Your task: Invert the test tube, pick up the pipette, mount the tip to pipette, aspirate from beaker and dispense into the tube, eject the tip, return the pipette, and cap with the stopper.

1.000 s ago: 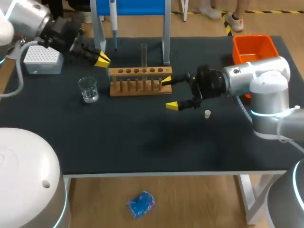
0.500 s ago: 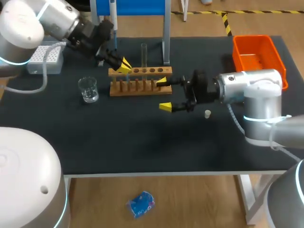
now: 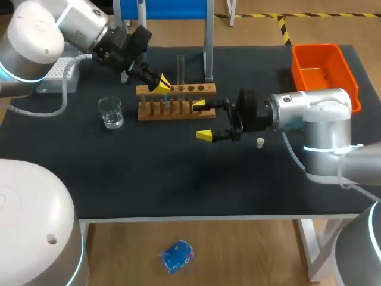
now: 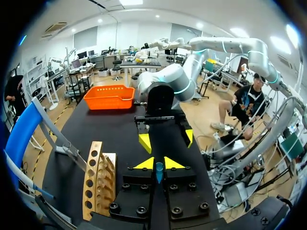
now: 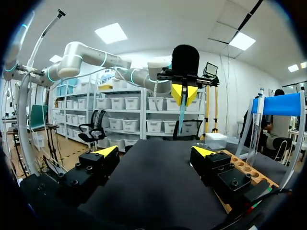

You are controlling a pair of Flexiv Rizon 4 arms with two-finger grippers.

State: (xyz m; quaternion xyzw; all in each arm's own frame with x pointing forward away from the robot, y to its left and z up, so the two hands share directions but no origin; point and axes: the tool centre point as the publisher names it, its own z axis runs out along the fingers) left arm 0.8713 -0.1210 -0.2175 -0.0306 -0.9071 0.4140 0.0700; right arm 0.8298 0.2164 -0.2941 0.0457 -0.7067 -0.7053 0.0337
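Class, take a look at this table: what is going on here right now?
The left gripper is shut on a thin blue tube, which hangs down from it beside the rack. The right gripper is open and empty, facing it near the rack's right end. The beaker and the stopper sit on the table, apart from both grippers.

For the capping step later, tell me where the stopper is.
Head view: the stopper sits on the table, right of the rack, beside the right arm.
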